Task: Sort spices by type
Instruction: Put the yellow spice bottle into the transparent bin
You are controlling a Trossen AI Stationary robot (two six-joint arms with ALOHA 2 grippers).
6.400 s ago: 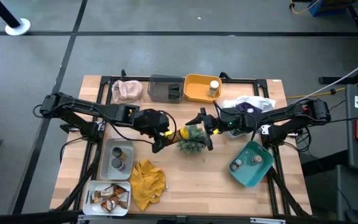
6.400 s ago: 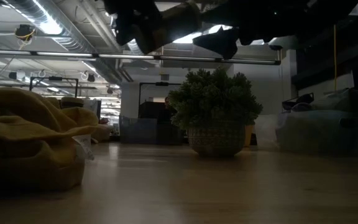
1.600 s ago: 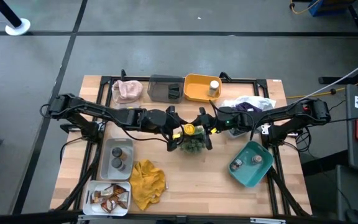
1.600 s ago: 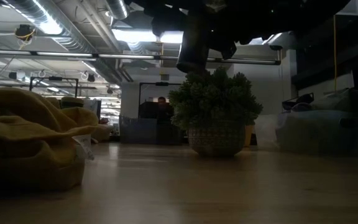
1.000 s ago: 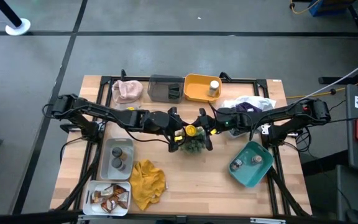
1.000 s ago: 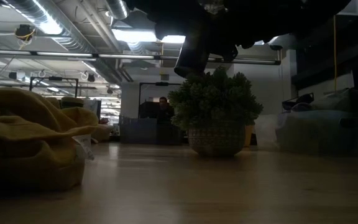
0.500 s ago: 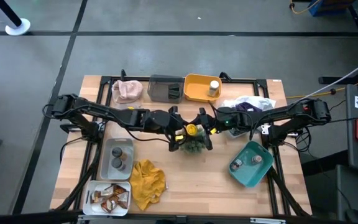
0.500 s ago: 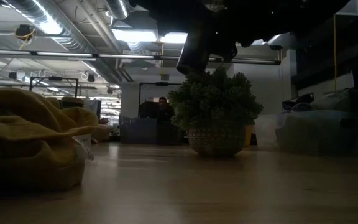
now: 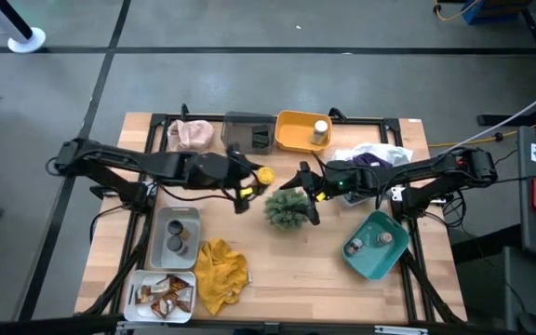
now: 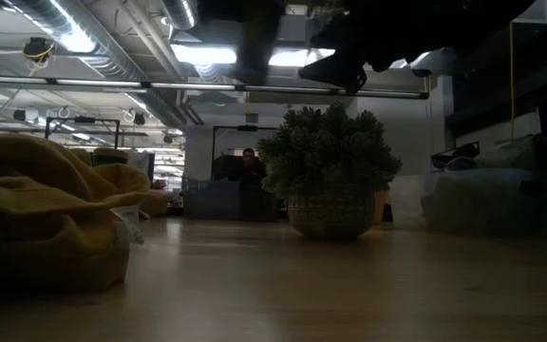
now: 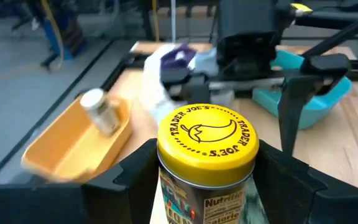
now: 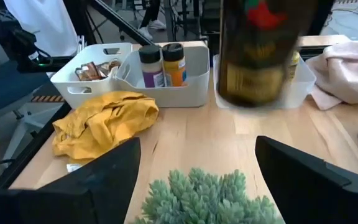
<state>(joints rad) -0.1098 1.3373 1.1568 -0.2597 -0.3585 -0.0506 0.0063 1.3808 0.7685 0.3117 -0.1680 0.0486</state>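
yellow-lidded jar (image 11: 207, 163) clamped in left gripper (image 9: 246, 189), right gripper (image 9: 303, 194) wide open, empty

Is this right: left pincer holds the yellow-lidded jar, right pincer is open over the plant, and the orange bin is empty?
Not quite. The orange bin holds a white-capped jar, as the high view shows. The rest stands: the left pincer holds the yellow-lidded jar, and the right pincer is open over the plant.

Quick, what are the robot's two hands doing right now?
Left end effector: closed on the yellow-lidded jar.
Right end effector: open, holding nothing, above the green plant.
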